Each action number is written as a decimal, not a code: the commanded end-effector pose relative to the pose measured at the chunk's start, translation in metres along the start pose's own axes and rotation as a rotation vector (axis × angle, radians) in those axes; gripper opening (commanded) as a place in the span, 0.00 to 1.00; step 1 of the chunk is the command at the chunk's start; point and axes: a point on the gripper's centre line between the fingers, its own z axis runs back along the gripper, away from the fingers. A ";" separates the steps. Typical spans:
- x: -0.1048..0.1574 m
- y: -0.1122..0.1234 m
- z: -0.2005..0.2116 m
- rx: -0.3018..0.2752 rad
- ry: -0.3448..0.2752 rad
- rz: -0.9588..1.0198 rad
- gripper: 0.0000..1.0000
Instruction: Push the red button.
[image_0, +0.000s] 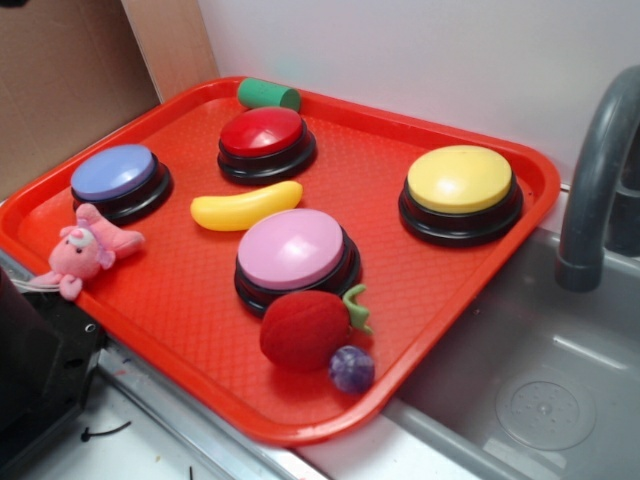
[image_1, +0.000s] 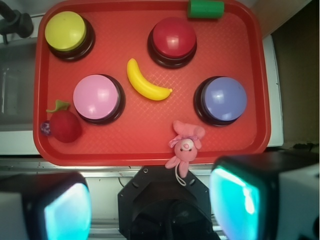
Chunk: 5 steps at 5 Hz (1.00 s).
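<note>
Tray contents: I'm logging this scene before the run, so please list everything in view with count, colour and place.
Red button: 1, red, far side by green cylinder
Blue button: 1, blue, left
Yellow button: 1, yellow, right
Pink button: 1, pink, centre-front
Banana: 1, yellow, middle
Green cylinder: 1, far edge
Strawberry toy: 1, red, front
Purple ball: 1, beside strawberry
Pink plush: 1, left edge
Tray: 1, red
Sink: 1, grey, right
Faucet: 1, grey
Gripper: open, above tray's near edge

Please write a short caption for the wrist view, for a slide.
Open gripper above a red tray holding four buttons; the red button sits untouched beyond a toy banana.
</note>
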 end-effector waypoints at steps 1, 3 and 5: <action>0.000 0.000 0.000 0.000 0.000 0.000 1.00; 0.095 0.059 -0.054 0.057 -0.166 0.141 1.00; 0.150 0.054 -0.125 0.054 -0.152 0.004 1.00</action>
